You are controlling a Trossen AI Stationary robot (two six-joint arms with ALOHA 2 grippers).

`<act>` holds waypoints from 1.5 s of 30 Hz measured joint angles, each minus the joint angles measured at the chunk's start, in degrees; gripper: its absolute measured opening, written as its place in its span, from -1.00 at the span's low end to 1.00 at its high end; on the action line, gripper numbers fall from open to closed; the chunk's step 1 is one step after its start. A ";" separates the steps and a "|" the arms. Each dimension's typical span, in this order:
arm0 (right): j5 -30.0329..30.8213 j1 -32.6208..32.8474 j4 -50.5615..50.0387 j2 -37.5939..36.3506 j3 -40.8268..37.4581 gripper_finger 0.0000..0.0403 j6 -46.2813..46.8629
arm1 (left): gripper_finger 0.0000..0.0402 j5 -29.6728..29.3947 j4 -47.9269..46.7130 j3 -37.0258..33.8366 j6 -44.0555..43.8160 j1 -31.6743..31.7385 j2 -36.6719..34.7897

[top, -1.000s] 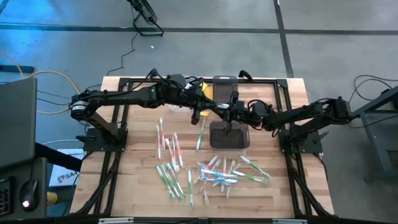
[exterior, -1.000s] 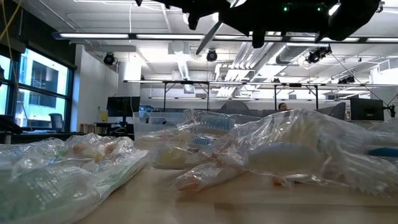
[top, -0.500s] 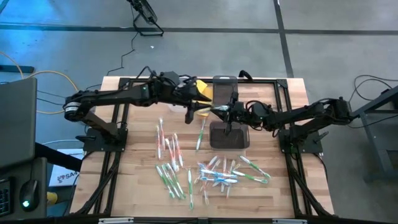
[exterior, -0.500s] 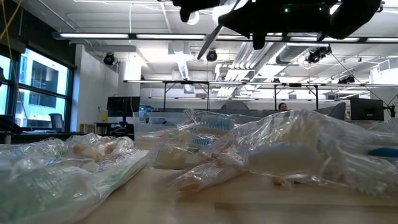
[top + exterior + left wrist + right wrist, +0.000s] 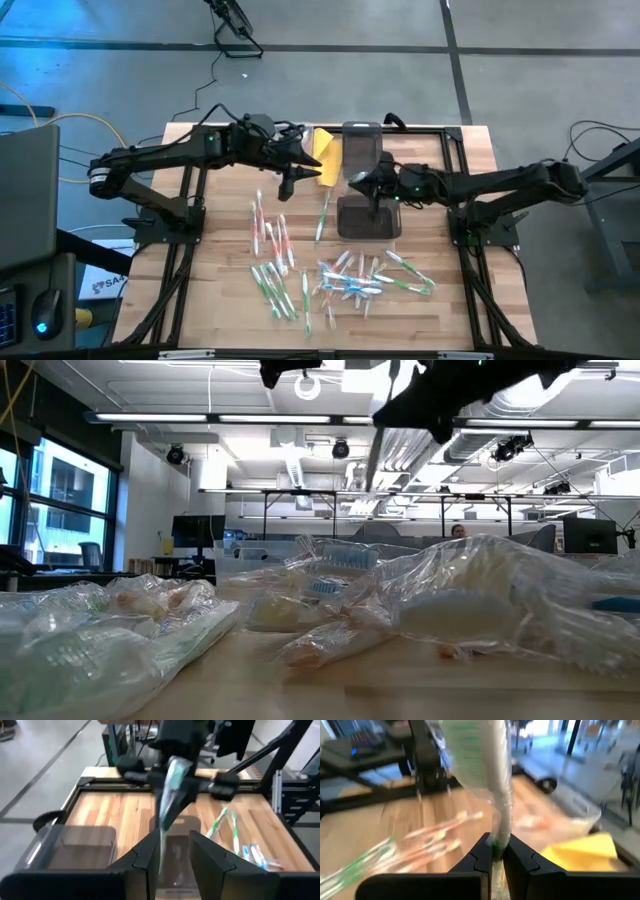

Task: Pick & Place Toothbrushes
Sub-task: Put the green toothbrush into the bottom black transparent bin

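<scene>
Now our right gripper is clamped on one wrapped toothbrush, its long axis near upright above the dark bin, while our left gripper, fingers parted and empty, sits well apart.

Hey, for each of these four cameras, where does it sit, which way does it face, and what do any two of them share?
High view: overhead, facing straight down on the table; shows both arms, left gripper, right gripper.
Low view: table-top height, facing across wrapped toothbrushes into the room; arms overhead.
Left wrist view: past its own open fingers toward the held toothbrush.
Right wrist view: its fingers clamp that toothbrush.
Shared: both wrist views show the held toothbrush.
</scene>
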 joint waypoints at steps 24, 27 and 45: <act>-12.02 0.12 -44.76 9.43 10.12 -0.91 16.35 | -0.51 -1.75 -3.46 -0.02 -0.63 -0.02 -0.04; -15.14 -0.65 -45.69 10.76 10.30 -0.91 17.34 | -0.51 -1.75 -3.74 -0.02 -0.63 -0.02 -0.04; -13.54 -2.15 -45.41 14.76 10.53 -0.12 9.82 | -0.51 -1.73 -4.51 -0.04 -0.67 -0.02 -0.02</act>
